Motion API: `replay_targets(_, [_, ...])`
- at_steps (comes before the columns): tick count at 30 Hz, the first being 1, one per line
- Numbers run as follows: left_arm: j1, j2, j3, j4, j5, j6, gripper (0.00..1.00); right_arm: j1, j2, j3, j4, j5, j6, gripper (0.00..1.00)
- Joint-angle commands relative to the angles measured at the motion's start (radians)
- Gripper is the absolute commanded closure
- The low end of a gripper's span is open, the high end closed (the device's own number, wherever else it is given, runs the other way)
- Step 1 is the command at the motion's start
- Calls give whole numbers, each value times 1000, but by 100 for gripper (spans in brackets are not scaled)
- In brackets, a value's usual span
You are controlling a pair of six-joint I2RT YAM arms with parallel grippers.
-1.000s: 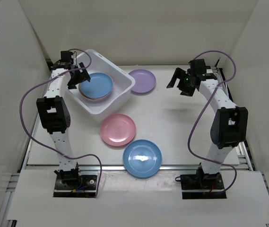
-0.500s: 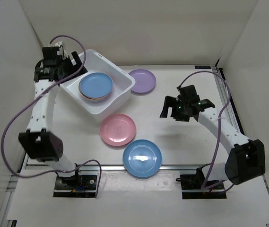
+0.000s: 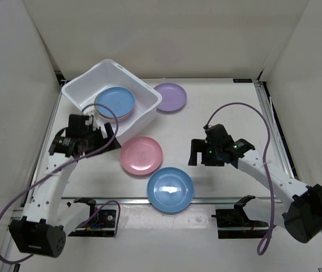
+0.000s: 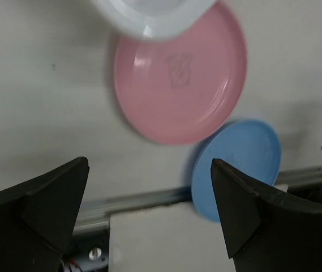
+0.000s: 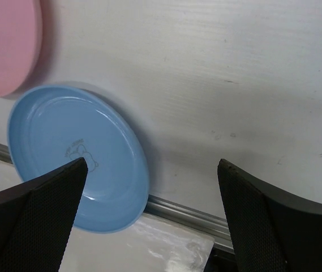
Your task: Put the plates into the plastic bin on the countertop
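Note:
The white plastic bin (image 3: 80,93) stands at the back left and holds a blue plate (image 3: 115,101) on top of a pink one. A purple plate (image 3: 170,97) lies on the countertop (image 3: 217,122) just right of the bin. A pink plate (image 3: 141,155) and a blue plate (image 3: 170,190) lie nearer the front; the blue one overhangs the front rail. Both show in the left wrist view, pink (image 4: 180,90) and blue (image 4: 237,164), and in the right wrist view, pink (image 5: 5,45) and blue (image 5: 78,153). My left gripper (image 3: 112,136) is open, left of the pink plate. My right gripper (image 3: 196,153) is open, right of both front plates.
A metal rail (image 3: 93,199) runs along the front edge of the countertop, with a white shelf and both arm bases below it. White walls close in the left, back and right. The bin's corner (image 4: 152,17) shows at the top of the left wrist view.
My left arm has swung from the bin's back left corner down to the front left, beside the pink plate. My right arm has come forward and down toward the front blue plate.

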Motion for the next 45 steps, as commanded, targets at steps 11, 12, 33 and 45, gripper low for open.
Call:
replay_targets(11, [-38,-103,-412,81,1,-245,1,4,-68,-1,-2,54,-5,1])
replay_targets(12, [-40,-94,-410,125,-4,-264,3,3,-62,6,-3,58,-8,1])
replay_targets(33, [-302,262,-375,274,-335,-504,48,-2,-68,56,-37,137,-2,1])
replay_targets(45, [-311,155,-518,442,-347,-640,84,0,-94,98,-84,158,7,1])
